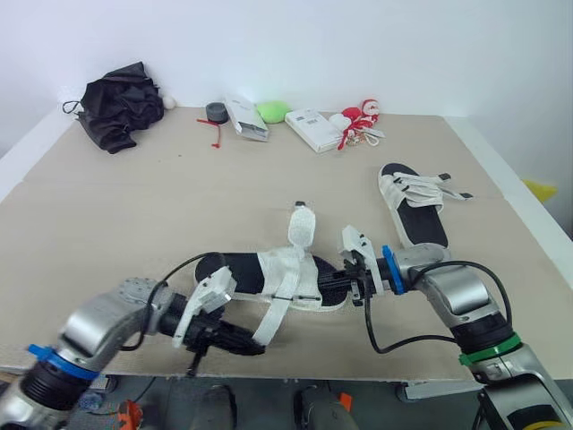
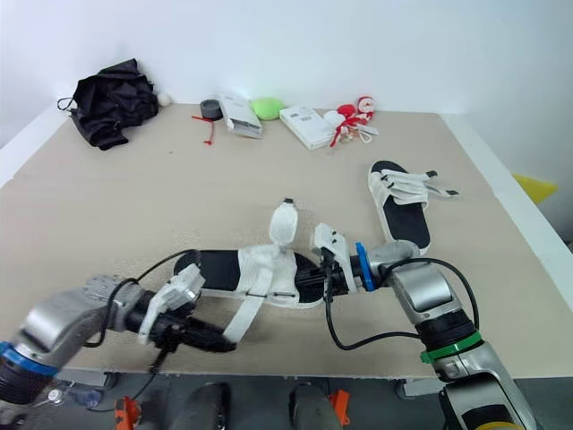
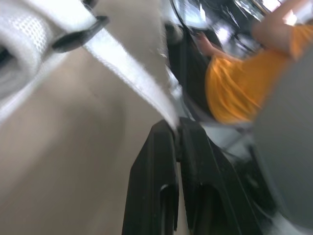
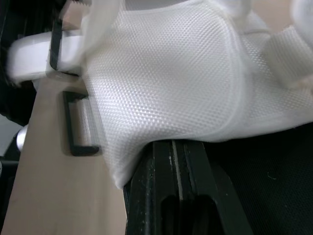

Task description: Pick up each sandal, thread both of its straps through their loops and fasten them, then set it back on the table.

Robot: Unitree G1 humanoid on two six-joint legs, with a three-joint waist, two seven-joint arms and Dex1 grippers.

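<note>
Table (image 1: pixel 134 224) near edge: left gripper (image 1: pixel 258 345) pinches a strap (image 1: pixel 277 309), right gripper (image 1: pixel 347 285) clamps the sandal (image 1: pixel 237 271); hard tugging could slip it

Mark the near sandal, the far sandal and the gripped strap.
near sandal (image 1: pixel 228 269), left eye view, black heel footbed.
far sandal (image 1: pixel 421 224), left eye view, black footbed.
gripped strap (image 1: pixel 276 313), left eye view, mid-length.
</note>
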